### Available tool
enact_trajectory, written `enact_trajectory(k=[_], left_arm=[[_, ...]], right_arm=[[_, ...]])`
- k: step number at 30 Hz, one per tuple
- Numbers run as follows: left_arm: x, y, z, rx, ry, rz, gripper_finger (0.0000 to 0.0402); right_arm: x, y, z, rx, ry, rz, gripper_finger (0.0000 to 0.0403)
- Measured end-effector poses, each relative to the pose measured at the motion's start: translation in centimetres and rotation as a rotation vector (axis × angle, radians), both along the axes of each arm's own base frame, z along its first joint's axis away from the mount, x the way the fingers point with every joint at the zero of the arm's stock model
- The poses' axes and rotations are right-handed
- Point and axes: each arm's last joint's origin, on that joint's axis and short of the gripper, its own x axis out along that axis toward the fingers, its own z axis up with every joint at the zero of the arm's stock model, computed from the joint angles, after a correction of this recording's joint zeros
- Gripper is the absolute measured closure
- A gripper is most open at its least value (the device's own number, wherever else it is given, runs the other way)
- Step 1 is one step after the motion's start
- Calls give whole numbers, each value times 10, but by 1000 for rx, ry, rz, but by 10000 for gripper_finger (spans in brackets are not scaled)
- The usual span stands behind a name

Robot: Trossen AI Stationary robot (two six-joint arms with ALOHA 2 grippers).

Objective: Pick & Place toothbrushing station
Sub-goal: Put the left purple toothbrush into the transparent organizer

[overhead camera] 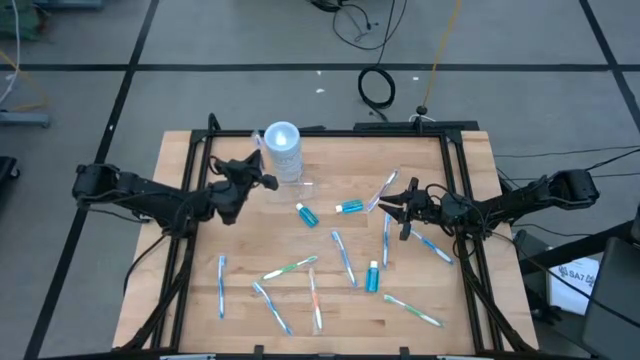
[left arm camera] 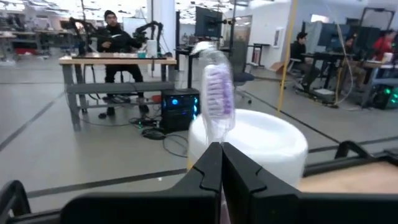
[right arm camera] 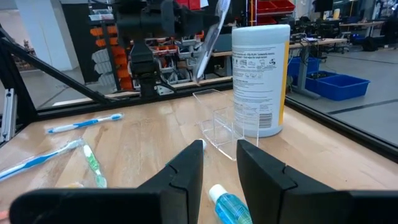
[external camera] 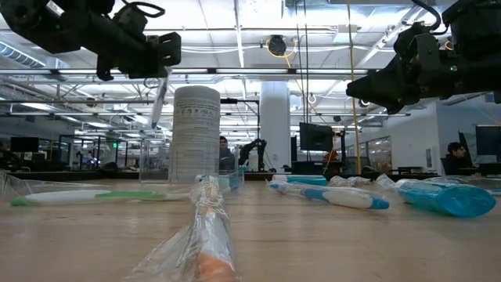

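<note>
The toothbrushing station (overhead camera: 283,150) stands upright near the far edge of the wooden table (overhead camera: 200,240), left of the middle in the high view. Its tall cylinder carries a pale round top, and its low clear tray part (right arm camera: 221,127) sits on the table just beside the cylinder's base.

The left hand (overhead camera: 262,176) hovers just beside the station, above the table. Its fingers (left arm camera: 214,168) are pressed together on a wrapped toothbrush (left arm camera: 217,93), whose purple bristled head rises in front of the station's pale top in the left wrist view. In the low view the brush slants down from the raised hand away from the cylinder.

The right hand (overhead camera: 385,207) hangs over the right half of the table, well apart from the station, with its fingers (right arm camera: 186,168) spread and nothing between them. A small teal tube (right arm camera: 227,205) lies on the table just ahead of it.

More toothbrushes (overhead camera: 291,268) and teal tubes lie scattered across the near and middle parts of the table. Beyond the table, a person (left arm camera: 115,37) sits at a desk in the room.
</note>
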Motion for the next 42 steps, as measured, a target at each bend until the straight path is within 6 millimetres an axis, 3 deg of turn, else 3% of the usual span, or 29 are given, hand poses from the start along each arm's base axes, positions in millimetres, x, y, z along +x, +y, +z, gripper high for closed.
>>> enact_trajectory(k=[12,20,29,42], left_arm=[[18,4,-39,-18,89,95,397],[25,-7,-61,-12,148,112,391],[27,-18,-63,26,278,9,395],[28,-23,-64,23,291,-49,383]], right_arm=[[0,0,0,-15,3,0,314],[0,0,0,-15,3,0,314],[0,0,0,-15,3,3,314],[0,0,0,-15,3,3,314]])
